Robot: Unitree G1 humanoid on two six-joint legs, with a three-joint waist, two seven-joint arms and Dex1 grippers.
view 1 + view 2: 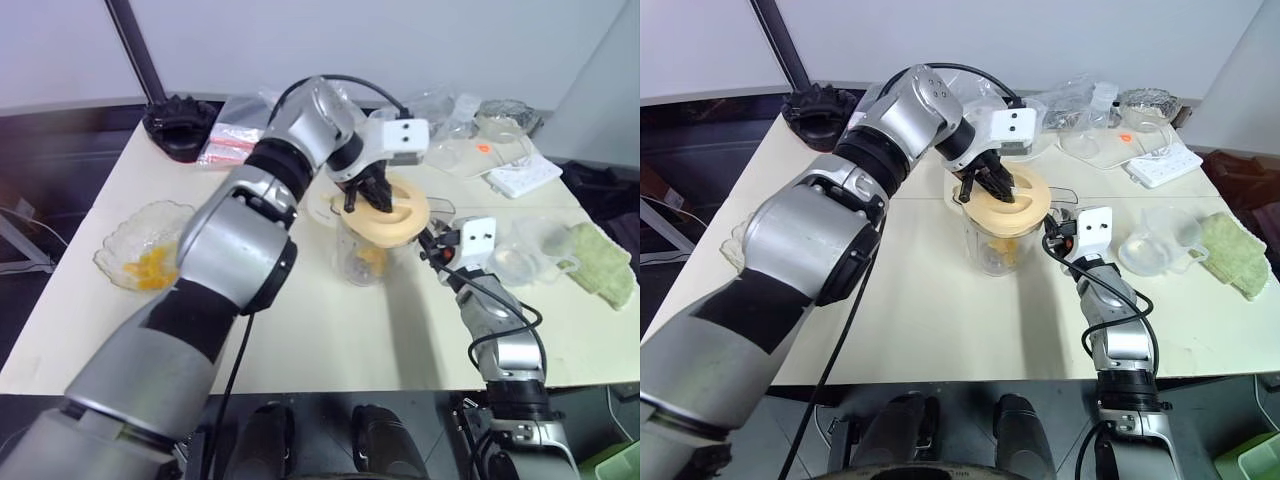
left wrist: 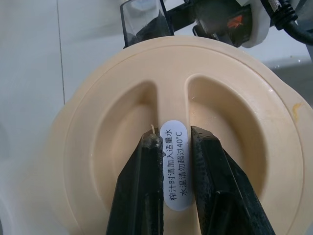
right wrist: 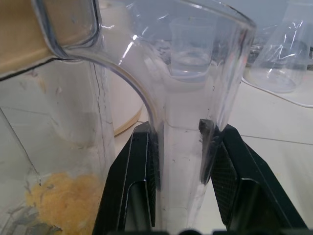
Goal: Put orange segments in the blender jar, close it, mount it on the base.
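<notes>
Left arm bent down over tall clear plastic blender jar (image 1: pixel 992 245), left gripper (image 2: pixel 175 147) pinching cream round lid's (image 2: pixel 244 142) ridge; right gripper (image 3: pixel 183 147) level, clamped on jar's handle (image 3: pixel 188 127).

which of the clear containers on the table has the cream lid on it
The tall clear plastic blender jar mid-table, capped by the round cream lid. The scalloped glass bowl and small clear measuring cup are open-topped.

both arms: silver-grey metal shells w/ black joint sections. white camera box on each wrist. black cables run along the arms. left gripper (image 2: pixel 175 171) & right gripper (image 3: pixel 181 171): black fingers, 2 each.
</notes>
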